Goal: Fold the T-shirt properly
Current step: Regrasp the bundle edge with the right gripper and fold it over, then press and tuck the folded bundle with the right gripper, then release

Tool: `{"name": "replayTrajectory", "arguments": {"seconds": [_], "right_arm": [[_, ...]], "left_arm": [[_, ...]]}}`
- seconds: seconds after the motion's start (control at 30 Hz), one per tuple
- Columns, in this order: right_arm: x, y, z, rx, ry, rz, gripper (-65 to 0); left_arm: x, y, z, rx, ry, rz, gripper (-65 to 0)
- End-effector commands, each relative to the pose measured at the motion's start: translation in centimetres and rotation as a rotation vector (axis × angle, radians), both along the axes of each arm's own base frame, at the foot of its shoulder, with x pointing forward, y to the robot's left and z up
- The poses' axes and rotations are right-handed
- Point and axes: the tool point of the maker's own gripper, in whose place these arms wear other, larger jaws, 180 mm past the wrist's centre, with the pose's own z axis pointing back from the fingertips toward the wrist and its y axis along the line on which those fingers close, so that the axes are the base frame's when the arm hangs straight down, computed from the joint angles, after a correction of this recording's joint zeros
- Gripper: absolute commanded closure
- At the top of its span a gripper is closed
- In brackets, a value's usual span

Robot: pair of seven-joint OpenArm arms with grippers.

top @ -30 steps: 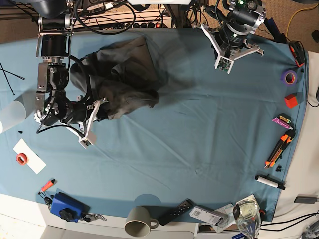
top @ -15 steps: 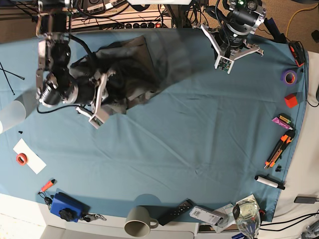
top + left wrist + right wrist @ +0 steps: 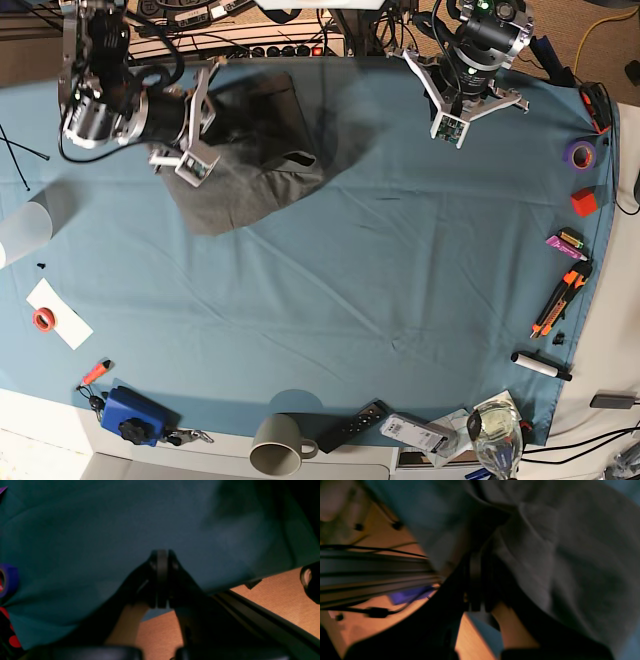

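The dark grey T-shirt lies crumpled at the back left of the blue-teal table cloth. One lobe of it spreads toward the front. My right gripper is over the shirt's back part. In the right wrist view the right gripper is shut on a fold of the T-shirt, which drapes off to the right of the fingers. My left gripper hangs at the back right, away from the shirt. In the left wrist view the left gripper is shut with nothing in it, above bare cloth.
Along the right edge lie a purple tape roll, a red block, an orange cutter and a marker. A mug and a remote sit at the front. A paper cup stands at the left.
My right arm has swung from the left middle to the back of the table, dragging the T-shirt with it. The shirt's front lobe now lies flatter. The left arm has not moved.
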Motion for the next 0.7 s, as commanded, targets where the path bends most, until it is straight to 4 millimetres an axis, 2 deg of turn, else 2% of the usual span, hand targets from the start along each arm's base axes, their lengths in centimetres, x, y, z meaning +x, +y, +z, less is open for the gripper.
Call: {"name": "replayTrajectory", "arguments": {"seconds": [0.0, 0.13, 0.27, 0.37, 0.43, 0.53, 0.6, 0.67], "right_arm": [[-0.3, 0.3, 0.8, 0.023, -0.019, 0.013, 0.0], [-1.8, 0.5, 0.4, 0.023, 0.015, 0.022, 0.0], [-2.6, 0.5, 0.1, 0.024, 0.040, 0.022, -1.1], [-3.3, 0.6, 0.1, 0.022, 0.051, 0.031, -12.4], [-4.2, 0.9, 0.9, 0.033, 0.049, 0.067, -15.5], [-5.6, 1.9, 3.6, 0.052, -0.006, 0.165, -15.5], [-5.4, 1.1, 3.6, 0.027, -0.015, 0.141, -15.5], [-4.3, 0.0, 4.4, 0.026, -0.048, 0.091, -15.5]], "left_arm": [[0.3, 0.0, 0.7, -0.003, -0.031, 0.003, 0.0], [0.3, 0.0, 0.7, -0.004, -0.031, 0.003, 0.0], [0.3, 0.0, 0.7, -0.004, -0.031, 0.003, 0.0], [0.3, 0.0, 0.7, -0.003, -0.031, 0.003, 0.0], [0.3, 0.0, 0.7, -0.003, -0.030, 0.003, 0.0], [0.2, 0.0, 0.6, -0.003, -0.028, 0.003, 0.0], [0.3, 0.0, 0.7, -0.003, -0.029, 0.003, 0.0], [0.3, 0.0, 0.7, -0.006, -0.029, 0.005, 0.0]]}}
